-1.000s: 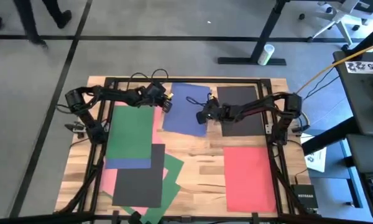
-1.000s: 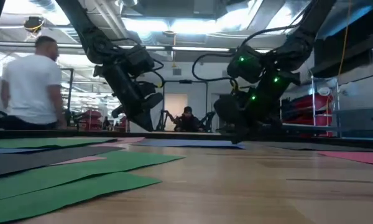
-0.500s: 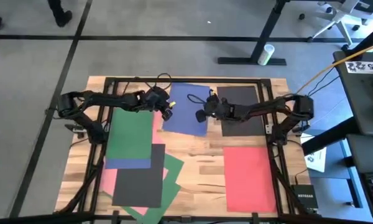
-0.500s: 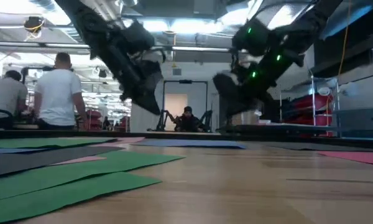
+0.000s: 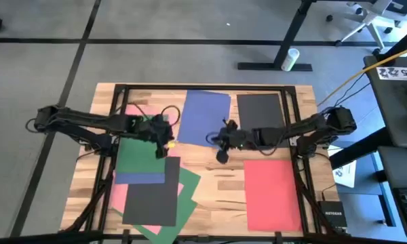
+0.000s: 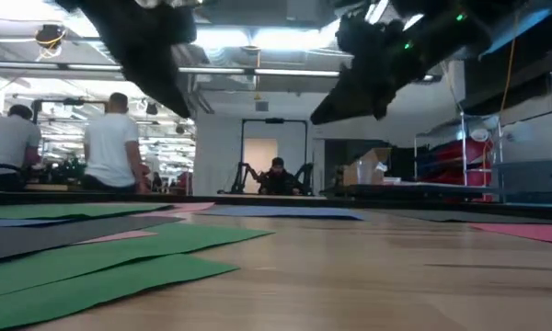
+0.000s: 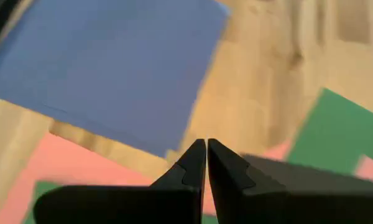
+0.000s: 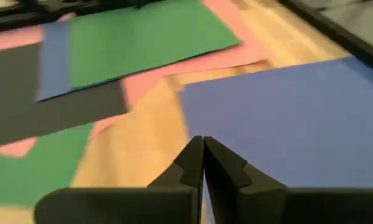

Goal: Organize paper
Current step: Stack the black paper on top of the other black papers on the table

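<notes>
On the wooden table (image 5: pixel 220 181) the paper lies in several spots. A blue sheet (image 5: pixel 203 116) lies flat at the far middle, with a black sheet (image 5: pixel 261 119) just beside it on the right and a red sheet (image 5: pixel 272 193) nearer the front on that same side. On the left side a pile overlaps: a green sheet (image 5: pixel 140 154) on top of a blue sheet (image 5: pixel 140 177) and pink paper (image 5: pixel 118 195), with another black sheet (image 5: pixel 152 196) in front of it, lying over a second green sheet (image 5: pixel 184 199) at the front edge. The left gripper (image 5: pixel 164 141) hangs above the right edge of the top green sheet; in the left wrist view its 2 fingers (image 7: pixel 195 163) are pressed together with nothing between them, the far blue sheet (image 7: pixel 105 68) and bare wood ahead of them. The right gripper (image 5: pixel 222 144) hangs above the near right corner of the far blue sheet, over bare wood; in the right wrist view its fingers (image 8: pixel 195 163) are likewise pressed together and hold nothing, with that sheet (image 8: pixel 298 118) and the pile (image 8: pixel 137 40) beyond. From table height both arms hang clear above the table, and people (image 6: pixel 115 142) stand in the room behind.
</notes>
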### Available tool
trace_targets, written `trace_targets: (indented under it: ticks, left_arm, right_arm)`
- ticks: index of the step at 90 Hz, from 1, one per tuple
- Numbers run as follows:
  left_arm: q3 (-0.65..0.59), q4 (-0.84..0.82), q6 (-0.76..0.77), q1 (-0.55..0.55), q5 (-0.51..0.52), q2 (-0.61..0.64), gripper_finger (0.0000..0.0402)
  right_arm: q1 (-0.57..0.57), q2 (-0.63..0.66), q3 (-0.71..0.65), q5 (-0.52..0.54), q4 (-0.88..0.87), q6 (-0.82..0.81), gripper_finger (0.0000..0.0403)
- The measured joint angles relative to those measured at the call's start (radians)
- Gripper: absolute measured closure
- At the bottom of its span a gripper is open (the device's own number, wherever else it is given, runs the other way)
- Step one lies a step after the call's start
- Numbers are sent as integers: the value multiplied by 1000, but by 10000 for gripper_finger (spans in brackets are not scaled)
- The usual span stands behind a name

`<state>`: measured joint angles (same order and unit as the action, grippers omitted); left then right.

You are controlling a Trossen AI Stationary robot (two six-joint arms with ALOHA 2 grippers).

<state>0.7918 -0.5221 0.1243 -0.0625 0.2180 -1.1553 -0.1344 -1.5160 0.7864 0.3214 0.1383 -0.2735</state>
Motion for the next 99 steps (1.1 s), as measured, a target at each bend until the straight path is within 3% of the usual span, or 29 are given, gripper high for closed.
trace_targets:
  ticks: [35, 73, 99]
  left_arm:
    - [0, -45, 140, -275, 44, 5, 402]
    - [1, -85, 423, -593, 176, -62, 402]
    - [1, -64, 645, -823, 187, -169, 402]
  right_arm:
    - [-157, -101, 150, 9, 1, 74, 403]
    - [-303, -441, 594, -13, -186, 129, 403]
    - [-358, -501, 707, -20, -217, 81, 385]
